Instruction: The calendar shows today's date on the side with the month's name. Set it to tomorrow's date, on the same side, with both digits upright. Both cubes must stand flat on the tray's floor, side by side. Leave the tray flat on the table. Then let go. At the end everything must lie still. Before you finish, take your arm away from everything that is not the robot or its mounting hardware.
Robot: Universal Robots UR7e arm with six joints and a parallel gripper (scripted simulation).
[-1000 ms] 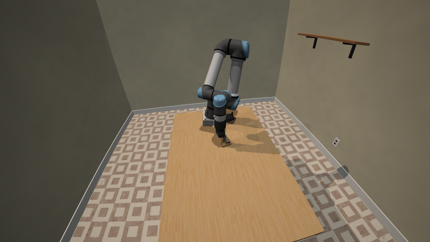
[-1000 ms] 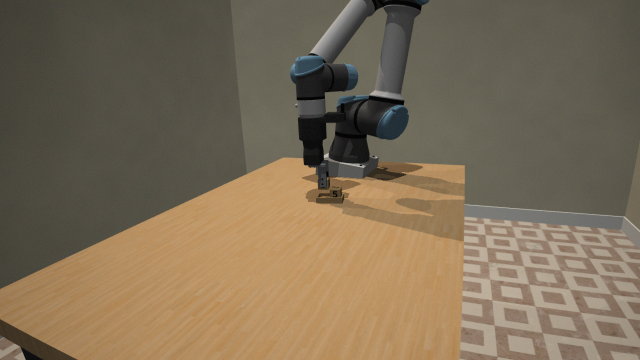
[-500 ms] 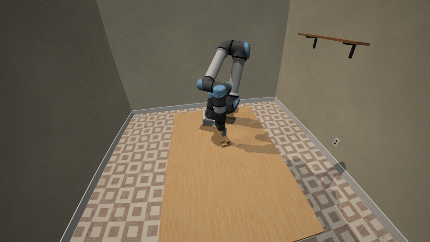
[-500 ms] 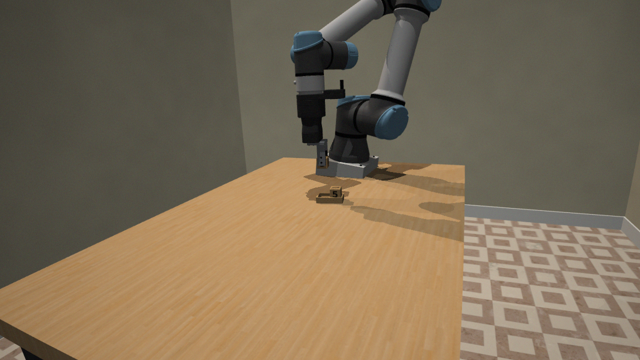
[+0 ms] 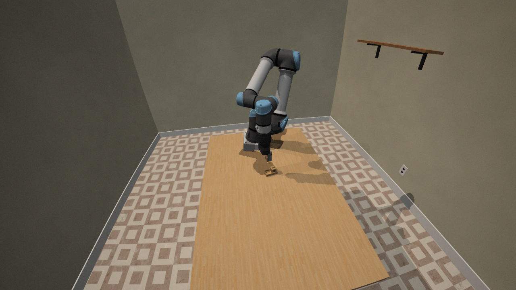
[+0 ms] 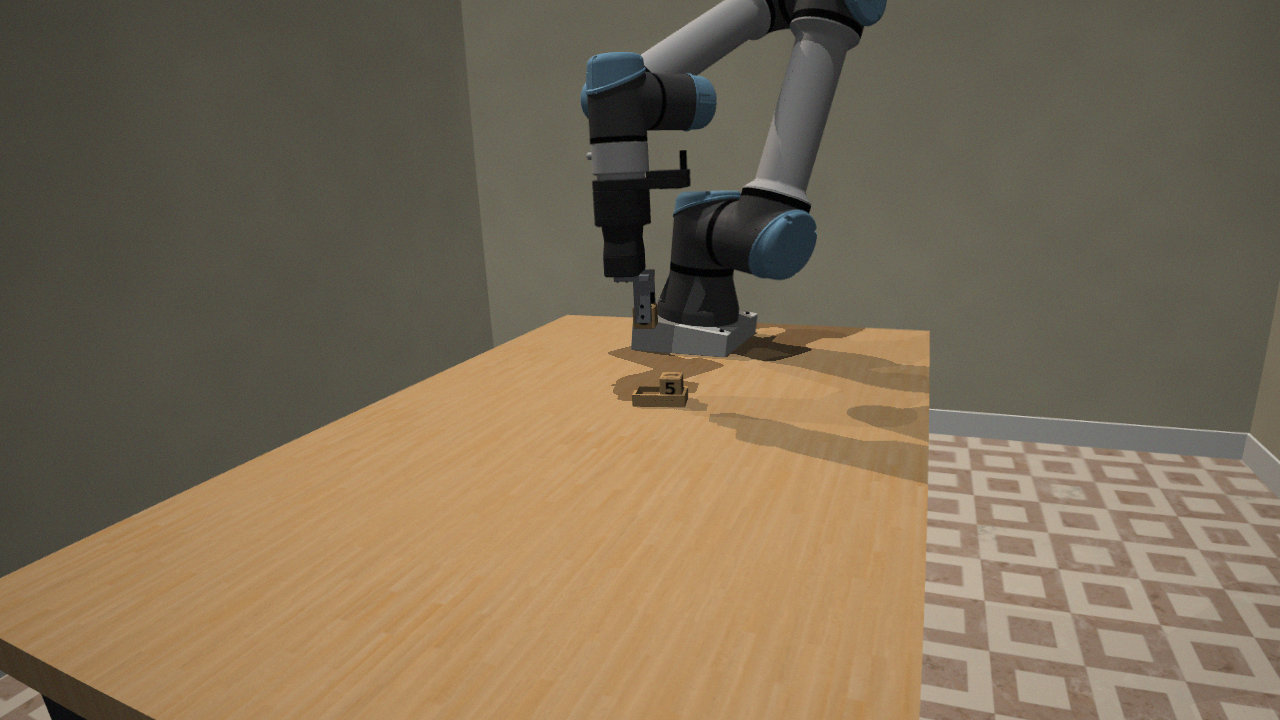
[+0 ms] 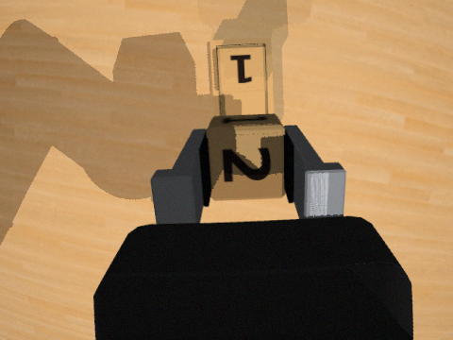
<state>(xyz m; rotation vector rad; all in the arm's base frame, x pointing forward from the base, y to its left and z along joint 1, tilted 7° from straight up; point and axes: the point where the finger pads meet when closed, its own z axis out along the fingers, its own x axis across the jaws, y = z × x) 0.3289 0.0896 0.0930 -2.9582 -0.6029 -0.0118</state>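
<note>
Your fingers point(image 5: 269, 156) point(image 6: 643, 304), about half open, gripped the lifted cube point(image 5: 266, 158) point(image 6: 654, 316) point(image 7: 246, 189) — its return beside the right-hand cube point(image 5: 273, 168) point(image 6: 671, 385) point(image 7: 257, 96) remained.

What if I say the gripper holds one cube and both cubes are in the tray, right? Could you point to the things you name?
The held cube point(image 5: 266, 158) point(image 6: 644, 325) point(image 7: 247, 186) isn't in the tray point(image 5: 271, 174) point(image 6: 646, 400) point(image 7: 270, 76): the exterior view shows it up in the air. The gripper point(image 5: 268, 158) point(image 6: 643, 317) point(image 7: 245, 151) does hold one cube, and the other cube point(image 5: 273, 168) point(image 6: 670, 386) point(image 7: 242, 71) is there.

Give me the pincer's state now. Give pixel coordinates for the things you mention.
Pincer point(image 5: 269, 157) point(image 6: 644, 315) point(image 7: 245, 151): closed, holding the cube point(image 7: 246, 165) with a 2 on top, up above the tray point(image 5: 271, 173) point(image 6: 659, 400).
</note>
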